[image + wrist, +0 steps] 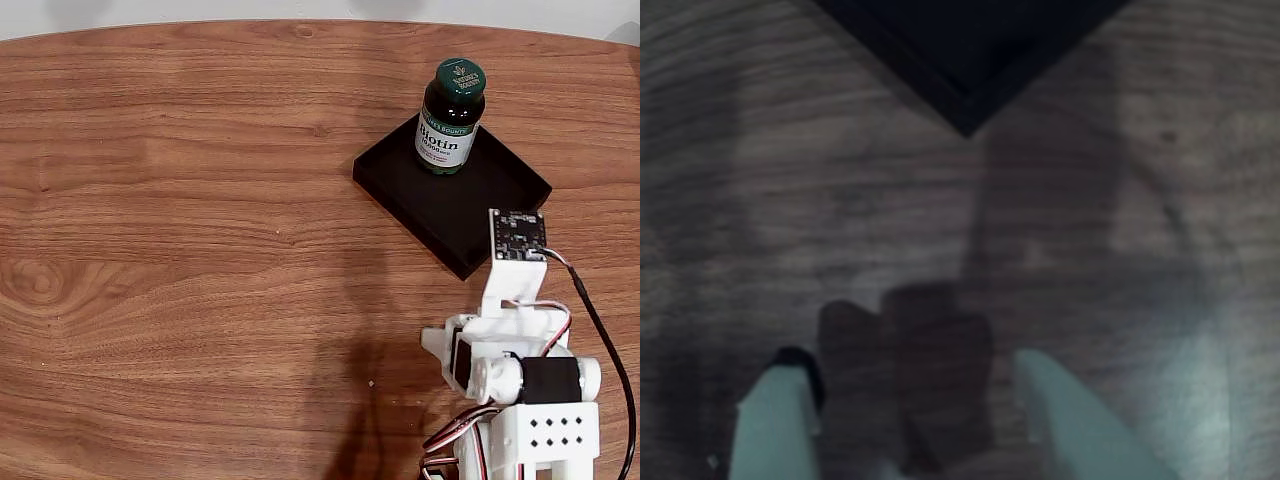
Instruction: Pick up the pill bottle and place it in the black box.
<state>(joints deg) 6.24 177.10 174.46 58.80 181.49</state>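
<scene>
Looking done already: pill bottle (pixel 451 118) stands upright in the black box (pixel 462 205) at 12 o'clock, gripper (pixel 910 400) spread empty, so just retreat gently.

The bottle (pixel 451 118) stands upright in the box's (pixel 470 200) far corner, blocking that part. The wooden table (pixel 180 250) left of the box lies open.

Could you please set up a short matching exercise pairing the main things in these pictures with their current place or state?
Things:
1. pill bottle
2. black box
3. gripper
4. circuit board

States:
A. open, above bare wood
B. upright inside the tray
C. lying on the wooden table
D. mounted on the white arm

Pairs: 1-B, 2-C, 3-A, 4-D
</scene>
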